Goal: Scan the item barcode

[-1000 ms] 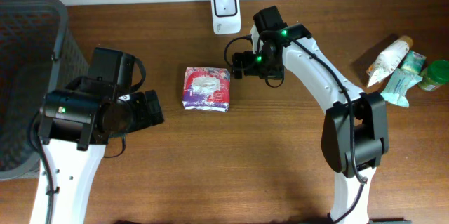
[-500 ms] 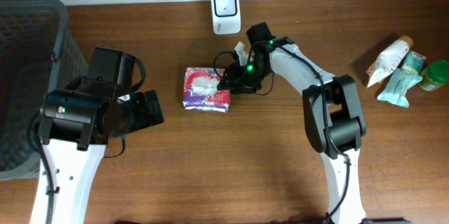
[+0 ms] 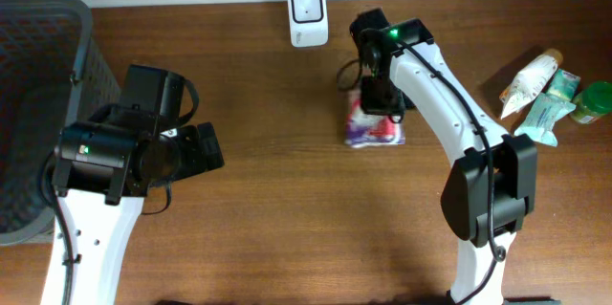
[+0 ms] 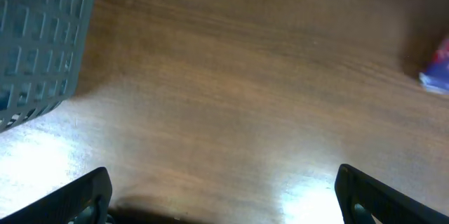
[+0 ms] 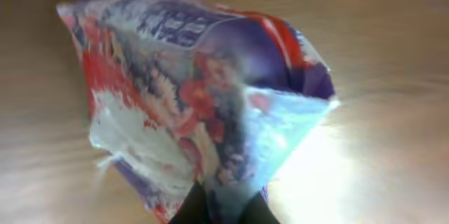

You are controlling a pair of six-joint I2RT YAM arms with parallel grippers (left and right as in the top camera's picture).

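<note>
R gripper (image 3: 381,97) is clenched on the snack pkt (image 3: 375,126), pinching thin film at the pkt's far edge. In the wrist view the two dark fingertips (image 5: 188,213) meet on a fold of wrapper, w/ the rest of the bag ballooning out beyond them. Pkt is mid-table, right of centre, just near-right of the white scanner (image 3: 308,3) at the far edge of the table (image 3: 287,209). Fully clear of the wood or dragging a corner: can't tell, the wrist pic is blurred.

L gripper (image 3: 205,147) is idle, jaws spread wide w/ nothing between them, over bare wood beside the grey basket (image 3: 38,104) on the left, well apart from the pkt.

Handling, my read: a light, soft, air-puffed plastic bag w/ red-purple-white print. The film is slick, so a pinch on one seam prob carries the weight but lets the bag swing & twist, which makes aiming a face at the scanner fiddly. Contents likely crushable, so no hard squeeze across the body. Best hold = a flat crimped seam or a corner, leaving both broad faces uncovered. Barcode isn't visible in any view, so the pkt may need turning. Crinkles & glare on the glossy film could spoil a read.

Far right: a tube (image 3: 529,77), a pale pouch (image 3: 548,114) & a green-lidded jar (image 3: 595,101), all well apart from the pkt.
</note>
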